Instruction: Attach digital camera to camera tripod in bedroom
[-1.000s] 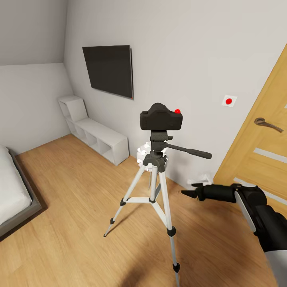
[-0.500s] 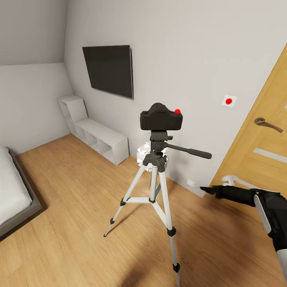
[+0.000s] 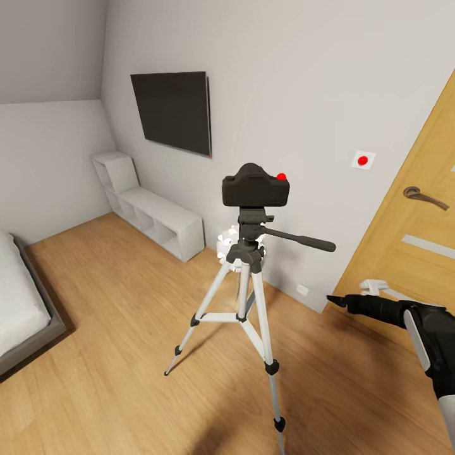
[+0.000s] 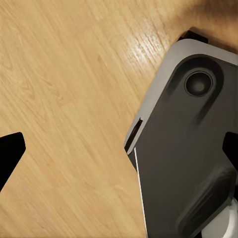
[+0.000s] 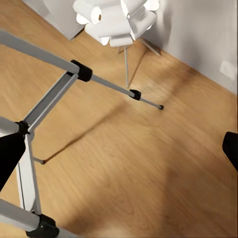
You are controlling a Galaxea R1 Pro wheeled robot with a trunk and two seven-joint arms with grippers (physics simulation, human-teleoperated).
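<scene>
Right pincer (image 3: 335, 300) empty, digital camera (image 3: 256, 188) atop camera tripod (image 3: 246, 297), lens hidden.

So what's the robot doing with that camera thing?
The digital camera is sitting on top of the camera tripod, which stands on the wood floor in the bedroom. Nothing is holding it. The robot's right gripper is empty and open, off to the side near the wooden door, apart from the tripod. A small white lamp stands behind the tripod by the wall. So the camera looks to be in place already.
</scene>
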